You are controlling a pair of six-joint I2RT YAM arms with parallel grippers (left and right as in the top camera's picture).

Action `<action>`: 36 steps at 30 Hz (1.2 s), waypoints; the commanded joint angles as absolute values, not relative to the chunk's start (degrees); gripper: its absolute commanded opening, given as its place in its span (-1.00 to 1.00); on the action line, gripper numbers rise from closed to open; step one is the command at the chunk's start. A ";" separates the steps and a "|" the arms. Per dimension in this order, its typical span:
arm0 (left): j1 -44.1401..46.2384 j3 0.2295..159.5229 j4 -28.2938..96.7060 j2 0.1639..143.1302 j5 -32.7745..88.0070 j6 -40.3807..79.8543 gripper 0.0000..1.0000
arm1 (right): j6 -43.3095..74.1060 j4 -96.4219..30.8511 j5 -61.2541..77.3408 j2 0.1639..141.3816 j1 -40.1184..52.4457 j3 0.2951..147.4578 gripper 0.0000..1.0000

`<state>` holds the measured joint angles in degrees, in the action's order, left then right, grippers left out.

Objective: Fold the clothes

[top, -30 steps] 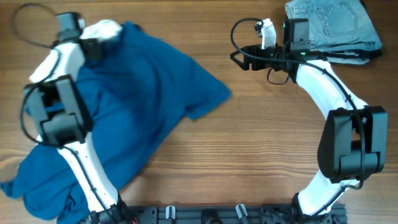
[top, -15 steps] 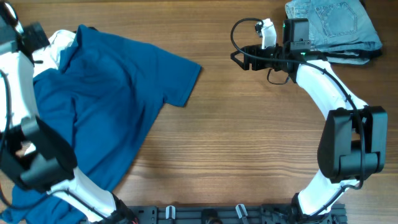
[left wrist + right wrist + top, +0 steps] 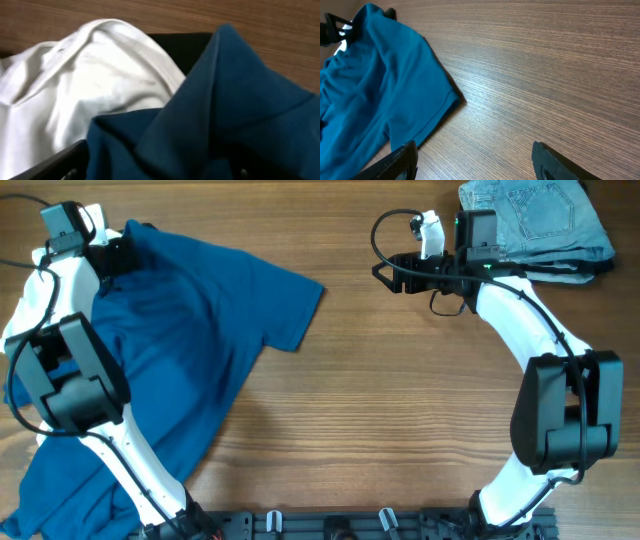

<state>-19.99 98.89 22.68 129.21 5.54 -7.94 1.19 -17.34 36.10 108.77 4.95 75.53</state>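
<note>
While L arm reaches to the far-left corner of the table (image 3: 400, 400), the left gripper (image 3: 116, 256) sits at the far edge of the blue shirt (image 3: 190, 320). Jaws are still wide open, starting to close on the cloth. In the L wrist view the blue fabric rises to a peak between the fingers. The fingers themselves are mostly buried, only dark bits showing at the bottom corners.

Shirt pos: spread over the left third of the table, mostly flat. It runs from the far-left corner down to the near-left corner, where it passes out of the overhead frame. One sleeve (image 3: 296, 308) points right, toward table centre, and lies flat on the wood. The L arm links lie across the left part of the shirt and hide some of it.

L wrist view also shows white cloth (image 3: 75, 85) with a ribbed seam, left of the blue fold and touching it. Can't tell what garment it is.

R arm: arcs from the near-right base up to the far side. The right gripper (image 3: 385, 272) points left over bare wood, well apart from the shirt. Per R wrist view both fingers are spread wide with nothing between them, only wood grain below. The shirt sleeve shows at the left of that view.

Folded jeans (image 3: 535, 215) are at the far-right corner, just beyond the R wrist. No gripper is on them.
</note>
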 commanded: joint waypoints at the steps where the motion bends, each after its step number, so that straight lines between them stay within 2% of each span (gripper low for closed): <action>1: -18.44 98.70 21.82 131.50 7.66 -8.80 0.47 | 0.23 -17.15 35.18 109.51 5.08 76.51 0.47; 2: -18.33 98.70 21.43 131.50 7.66 -8.78 0.12 | 0.25 -17.15 34.70 109.51 5.08 76.51 0.47; 3: -18.31 98.70 20.71 131.39 7.60 -8.73 -0.10 | 0.23 -17.15 34.68 109.51 5.08 76.51 0.47; 4: -18.31 98.70 19.88 131.24 7.22 -8.56 -0.24 | 0.25 -17.15 34.70 109.51 5.10 76.51 0.48; 6: -18.31 98.70 18.57 130.54 7.22 -8.56 -0.40 | 0.23 -17.17 34.68 109.51 5.10 76.51 0.48; 9: -18.31 98.70 18.09 129.49 7.25 -7.99 -0.78 | 0.67 -17.17 34.70 109.51 5.10 76.51 0.48; 11: -18.31 98.70 18.57 129.38 7.22 -6.85 -0.91 | 1.69 -17.06 34.48 109.51 5.08 76.51 0.48; 14: -17.89 98.70 19.53 127.96 7.25 -6.28 -0.92 | 1.67 -16.99 34.48 109.51 5.10 76.51 0.47; 17: -15.84 98.72 19.25 119.68 7.27 -5.28 -0.92 | 1.67 -16.67 34.46 109.51 5.08 76.51 0.46; 22: -6.44 98.72 21.26 101.91 7.22 -3.79 -0.92 | 4.03 -13.65 34.74 109.49 4.73 76.71 0.44; 26: 3.38 98.72 20.99 95.31 7.49 -0.78 -0.92 | 4.69 -12.58 37.41 108.20 1.65 78.83 0.42; 30: 10.76 98.72 9.80 93.30 7.44 -0.40 -0.92 | 4.67 -12.88 45.63 104.66 -2.85 79.79 0.41; 36: 11.77 98.72 -2.39 90.48 9.61 8.40 -0.92 | 0.95 -16.86 50.22 103.83 -2.02 79.77 0.45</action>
<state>11.62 97.65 1.04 94.04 7.25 3.86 3.14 -15.84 47.24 105.30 -2.74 78.63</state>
